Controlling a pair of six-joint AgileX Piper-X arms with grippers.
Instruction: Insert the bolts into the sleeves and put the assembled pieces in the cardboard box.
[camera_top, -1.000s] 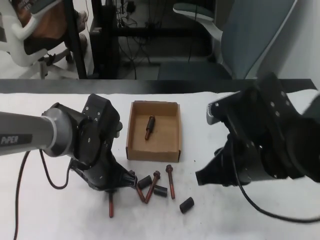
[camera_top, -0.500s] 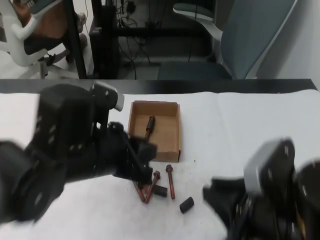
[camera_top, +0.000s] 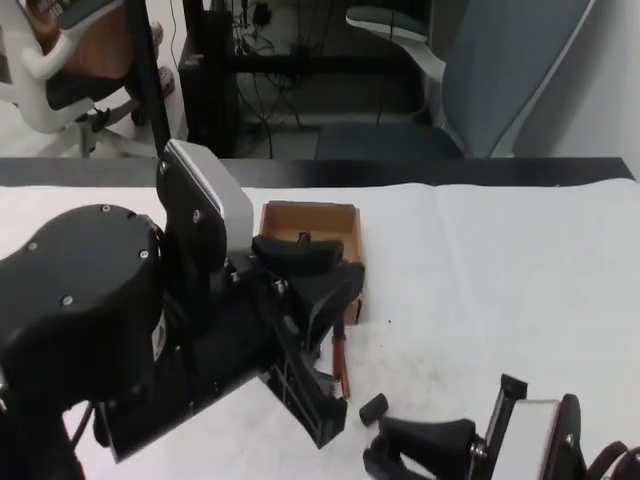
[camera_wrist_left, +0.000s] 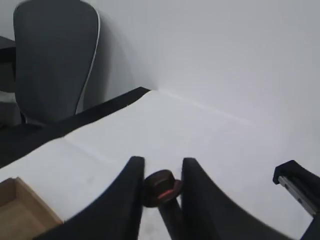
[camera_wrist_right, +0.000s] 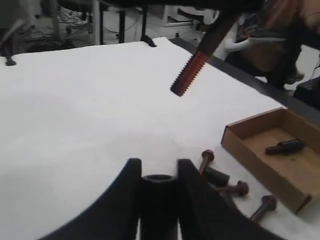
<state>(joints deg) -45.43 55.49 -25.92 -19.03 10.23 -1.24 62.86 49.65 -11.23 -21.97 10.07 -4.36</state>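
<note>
Rust-red bolt (camera_wrist_left: 161, 189) clamped in the left gripper (camera_wrist_left: 161, 167), black sleeve (camera_wrist_right: 159, 187) clamped in the right gripper (camera_wrist_right: 158, 166), both over the white counter (camera_wrist_right: 75, 110).

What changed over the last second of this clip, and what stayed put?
The left gripper rose off the bench toward the camera, lifting a bolt shut in its fingers. The right gripper, shut on a sleeve, drew back from mid-bench to the near edge. The cardboard box, the assembled piece inside it and the loose sleeve stayed put.
</note>
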